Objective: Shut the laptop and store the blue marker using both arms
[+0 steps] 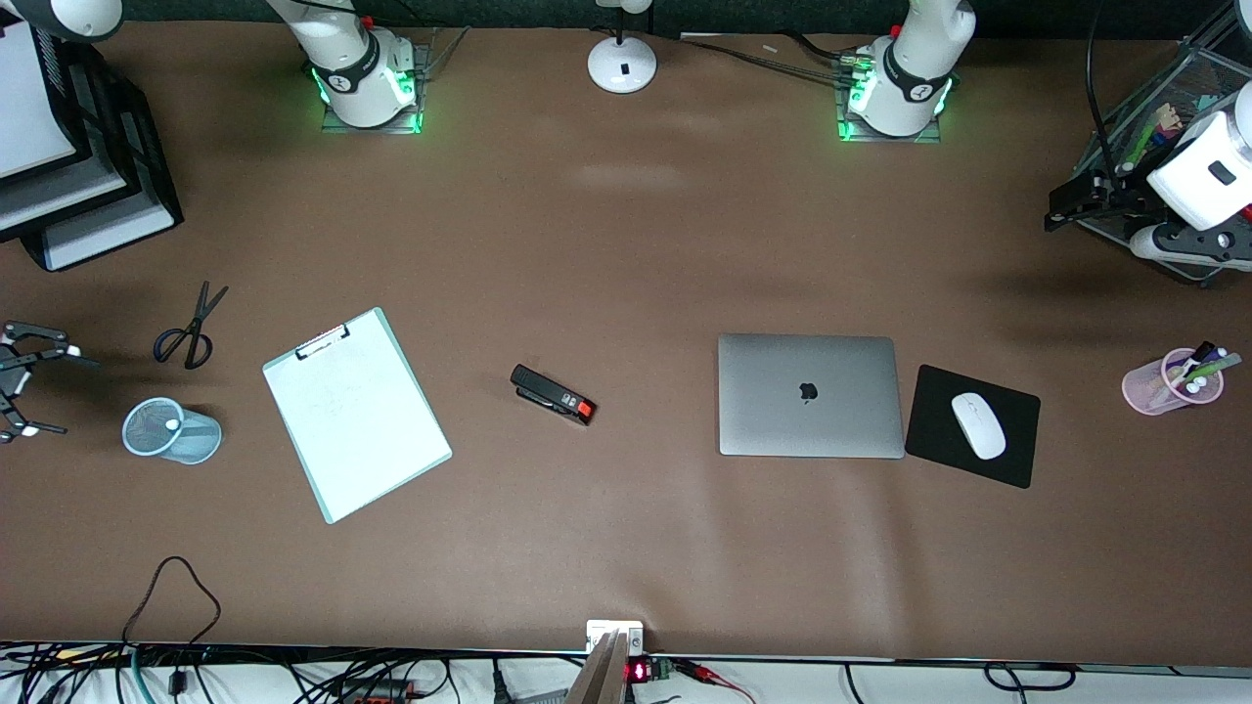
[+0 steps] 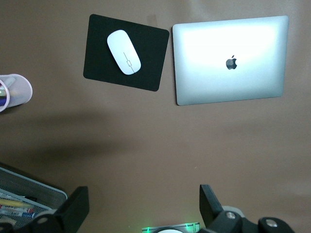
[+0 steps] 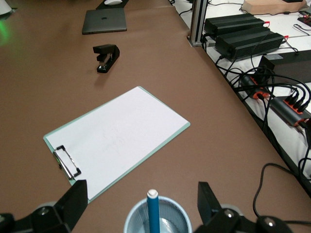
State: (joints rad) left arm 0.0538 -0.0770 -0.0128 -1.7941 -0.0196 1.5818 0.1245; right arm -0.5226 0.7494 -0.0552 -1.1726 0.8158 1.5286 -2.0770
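While laptop (image 1: 810, 395) lies shut: both pincers wide, stapler (image 1: 554, 395) beside clipboard (image 1: 356, 413).

The laptop (image 1: 810, 395) lid looks like smooth brushed metal with a soft sheen. The worktop (image 1: 626, 244) is matt brown. The blue marker (image 3: 153, 212) stands in a fine mesh cup (image 1: 172, 431).

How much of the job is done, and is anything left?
It looks finished. The laptop lies shut, lid down, beside the mouse pad. The blue marker stands in the mesh cup, near the clipboard. Nothing is in hand: the right gripper is open over that cup, and the left gripper waits open at its end of the table. Nothing seems left to do.
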